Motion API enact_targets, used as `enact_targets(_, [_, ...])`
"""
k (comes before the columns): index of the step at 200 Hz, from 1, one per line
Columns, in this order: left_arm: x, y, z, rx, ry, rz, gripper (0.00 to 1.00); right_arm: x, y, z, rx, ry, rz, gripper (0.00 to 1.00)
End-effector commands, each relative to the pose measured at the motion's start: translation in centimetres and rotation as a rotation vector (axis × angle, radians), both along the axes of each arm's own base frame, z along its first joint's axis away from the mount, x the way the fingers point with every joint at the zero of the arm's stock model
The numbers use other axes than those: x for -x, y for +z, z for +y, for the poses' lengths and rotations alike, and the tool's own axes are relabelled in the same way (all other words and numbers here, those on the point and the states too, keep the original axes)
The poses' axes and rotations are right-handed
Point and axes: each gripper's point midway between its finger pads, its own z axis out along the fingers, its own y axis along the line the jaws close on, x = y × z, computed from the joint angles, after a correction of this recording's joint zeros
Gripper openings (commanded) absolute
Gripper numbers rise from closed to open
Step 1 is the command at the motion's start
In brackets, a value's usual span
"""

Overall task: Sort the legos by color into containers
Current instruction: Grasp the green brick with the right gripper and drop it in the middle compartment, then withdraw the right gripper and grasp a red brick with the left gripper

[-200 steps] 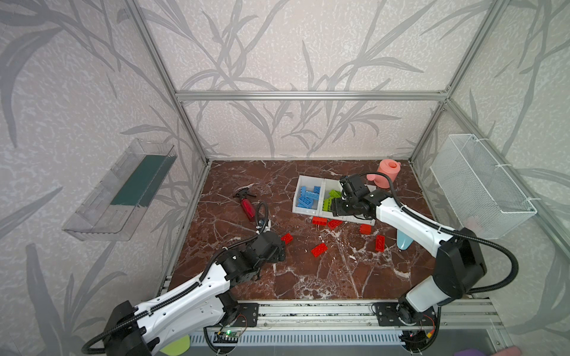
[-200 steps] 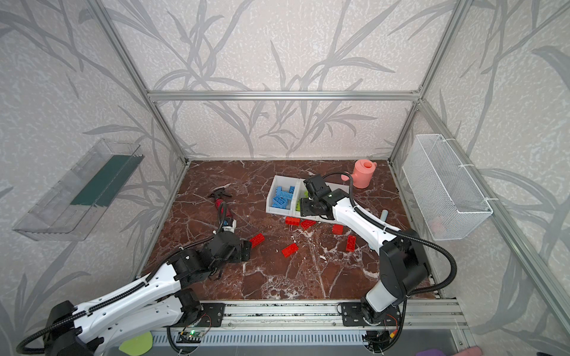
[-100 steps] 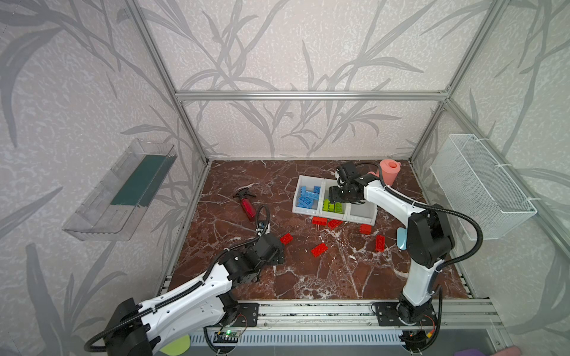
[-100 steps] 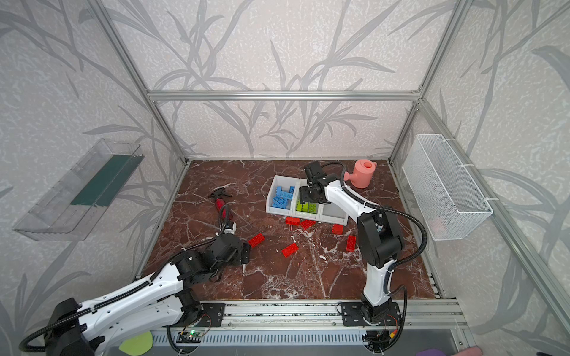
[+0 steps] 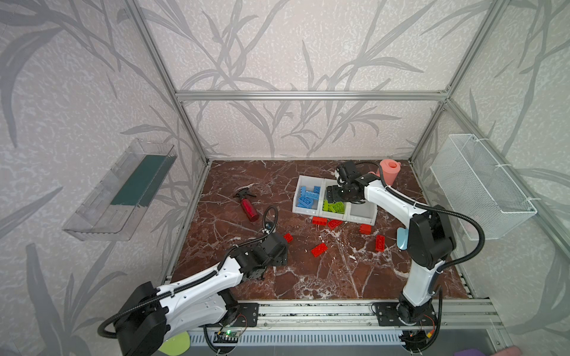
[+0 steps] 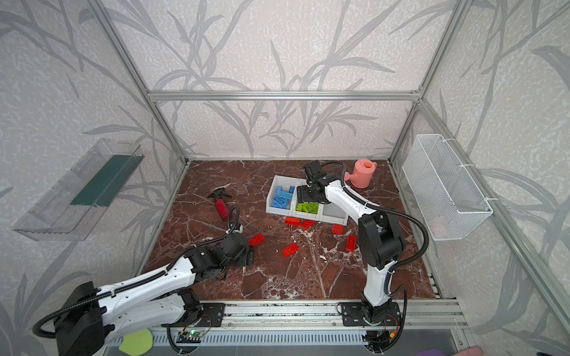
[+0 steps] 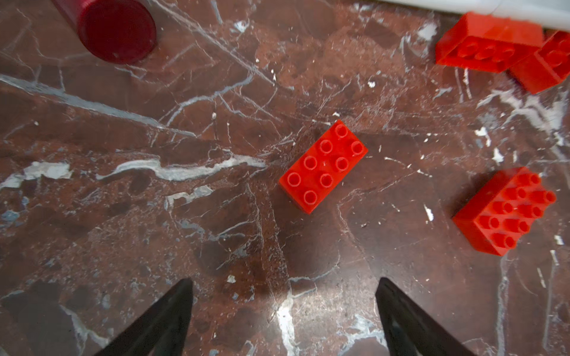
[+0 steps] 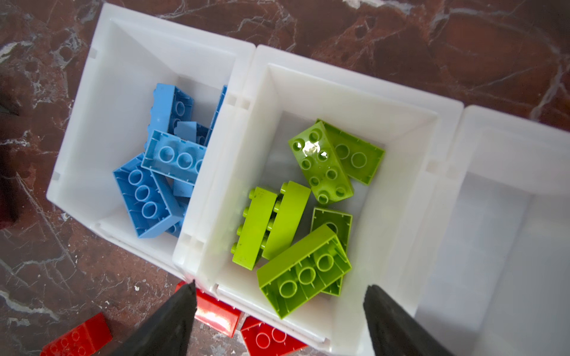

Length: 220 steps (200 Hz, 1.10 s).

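**6 red bricks loose on the marble, 2 bins loaded**

Brown marble table [image 5: 308, 277] inside a leaf-papered cage, and the 3 joined white containers [image 5: 364, 217] sit at about 1 o'clock from its centre. Blue legos [image 5: 307, 197] are piled in the bin at the 9 o'clock end of the row, and green legos [image 5: 334, 207] are heaped in the middle bin [image 8: 339, 101].

The right gripper [image 8: 280, 286] hangs right over that middle bin, jaws spread wide, nothing between them.

The 6 red legos [image 5: 319, 249] lie scattered on the marble, 3 of them just in front of the row on its 6 o'clock side.

The left gripper [image 7: 284, 281] hovers low at about 8 o'clock from centre, jaws wide apart and empty. 1 red brick [image 7: 323, 166] lies studs-up ahead of its tips, clear of them.

A red spray bottle [image 5: 248, 206] lies on its side at 10 o'clock. A pink watering can [image 5: 389, 172] stands in the far 1 o'clock corner.
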Motion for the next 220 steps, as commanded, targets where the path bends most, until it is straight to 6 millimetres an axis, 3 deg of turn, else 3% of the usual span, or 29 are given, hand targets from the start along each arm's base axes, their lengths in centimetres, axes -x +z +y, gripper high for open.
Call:
enact_targets(1, [-0.8, 0.0, -0.9, -0.021, -0.017, 0.015, 0.90, 1.1, 2.5, -0.2, -0.048, 0.016, -0.056, 0.86])
enact_targets(62, [-3.0, -2.8, -1.7, -0.139, 0.011, 0.133, 0.84, 5.2, 3.6, -1.4, -0.118, 0.022, -0.099, 0.86])
enact_targets(107, [-4.3, -3.9, -1.3, -0.149, 0.058, 0.178, 0.72, 8.6, 4.4, -2.5, -0.152, 0.031, -0.111, 0.86])
enact_targets(139, [-5.0, -4.5, -1.2, -0.147, 0.078, 0.212, 0.70, 10.7, 5.3, -3.3, -0.161, 0.040, -0.140, 0.86])
enact_targets(193, [-6.3, -5.2, -1.9, -0.145, 0.081, 0.242, 0.65, 12.6, 5.8, -4.1, -0.158, 0.051, -0.148, 0.85])
enact_targets(220, [-6.2, -5.6, -2.3, -0.130, 0.081, 0.260, 0.57, 13.2, 6.4, -4.4, -0.163, 0.054, -0.166, 0.85])
